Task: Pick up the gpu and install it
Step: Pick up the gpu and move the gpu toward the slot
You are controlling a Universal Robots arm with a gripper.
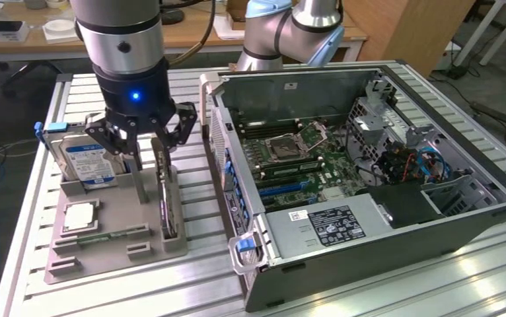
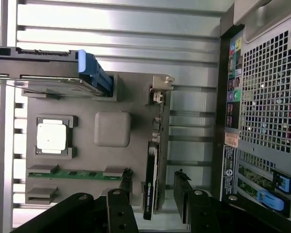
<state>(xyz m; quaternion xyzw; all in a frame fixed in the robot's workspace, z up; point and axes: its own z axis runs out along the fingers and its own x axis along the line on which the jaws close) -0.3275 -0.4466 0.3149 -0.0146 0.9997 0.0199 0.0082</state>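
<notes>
Status: black multi-link end effector (image 1: 152, 150) is at left-centre of the exterior view, low over the flat grey parts tray (image 1: 103, 263) on the slatted aluminium tabletop (image 1: 129, 294). Jaws spread wide, nothing gripped.

The gpu (image 1: 166, 198), a thin card with a black cooler, stands on edge in its slot at the tray's right side, next to the open dark computer case (image 1: 464, 211).

Wrist view: the gpu (image 2: 151, 184) runs between the two black fingers (image 2: 184, 201), one on each side. I see a gap on both sides, so no contact as far as I can tell.

Progress, my read: approach and alignment done. Not grasped, not lifted. The green motherboard (image 1: 324, 165) inside the case has no card fitted, so the install is all still to do.
</notes>
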